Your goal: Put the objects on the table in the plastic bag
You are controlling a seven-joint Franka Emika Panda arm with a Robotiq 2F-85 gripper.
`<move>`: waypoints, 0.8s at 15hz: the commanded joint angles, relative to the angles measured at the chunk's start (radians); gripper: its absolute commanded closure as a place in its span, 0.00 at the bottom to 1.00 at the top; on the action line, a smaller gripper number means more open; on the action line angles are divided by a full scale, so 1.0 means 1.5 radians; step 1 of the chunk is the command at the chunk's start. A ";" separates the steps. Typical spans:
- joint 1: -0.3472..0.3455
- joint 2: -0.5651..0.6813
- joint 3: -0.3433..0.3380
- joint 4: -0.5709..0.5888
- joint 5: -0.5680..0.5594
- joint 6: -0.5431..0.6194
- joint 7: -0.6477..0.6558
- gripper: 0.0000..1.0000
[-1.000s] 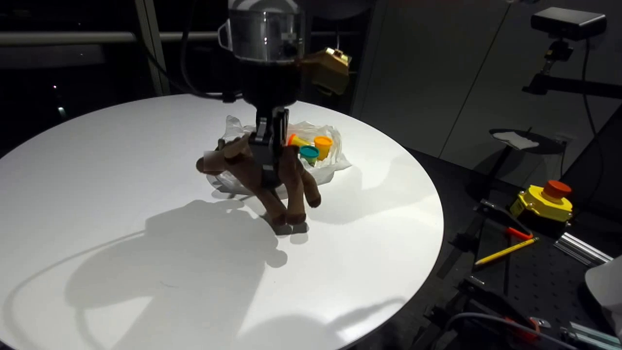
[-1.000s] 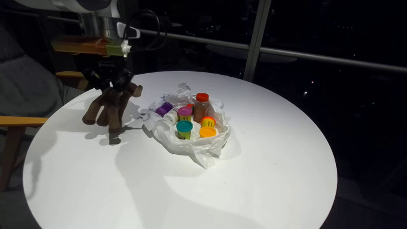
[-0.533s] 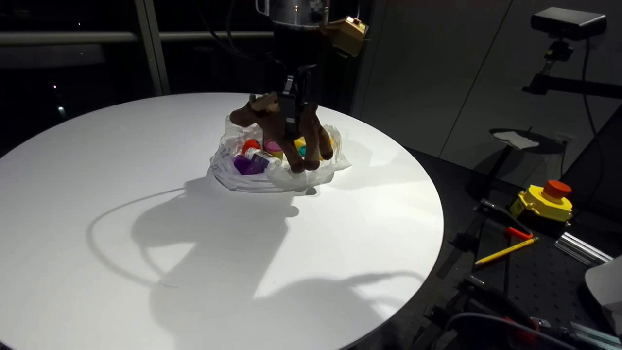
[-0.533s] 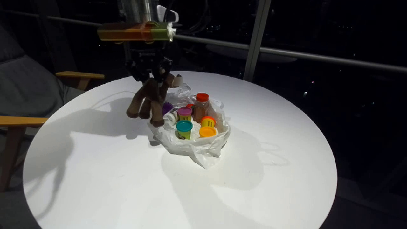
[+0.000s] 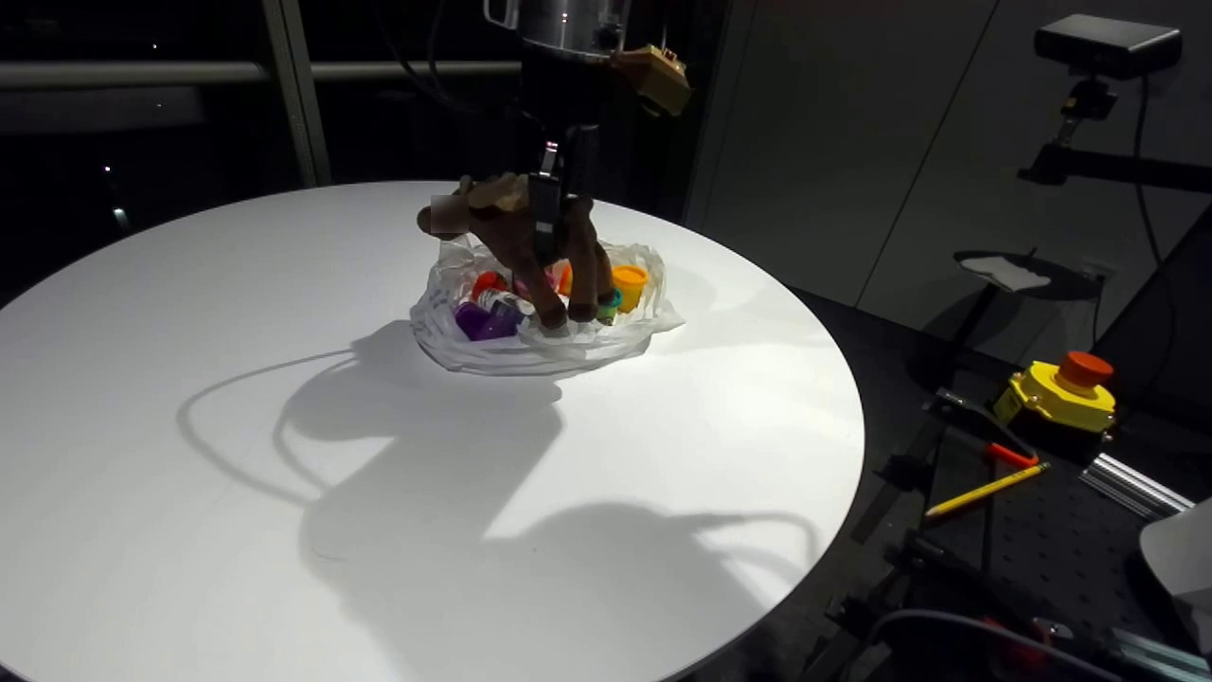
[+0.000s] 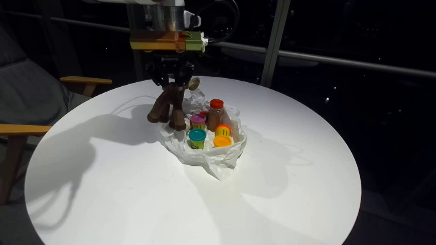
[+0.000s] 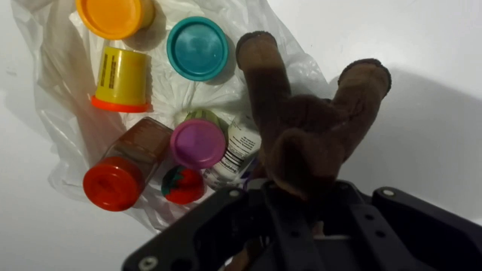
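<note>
Gripper (image 6: 174,85) clamps a plush (image 6: 172,98) above one edge of the bag (image 6: 209,157). White table (image 6: 306,177) extends beyond the bag all around.

Broad shadows (image 5: 445,445) fall across the brightly lit table (image 5: 720,426); all beyond is dim.

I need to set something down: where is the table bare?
In an exterior view, the table is bare between the bag and the table's edge, picture right and in front. Crowded: inside the bag, among lidded tubs, and at its left edge, where the gripper holds the plush animal above.
</note>
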 commanded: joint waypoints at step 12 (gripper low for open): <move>-0.104 0.073 0.061 0.048 0.069 -0.016 -0.318 0.87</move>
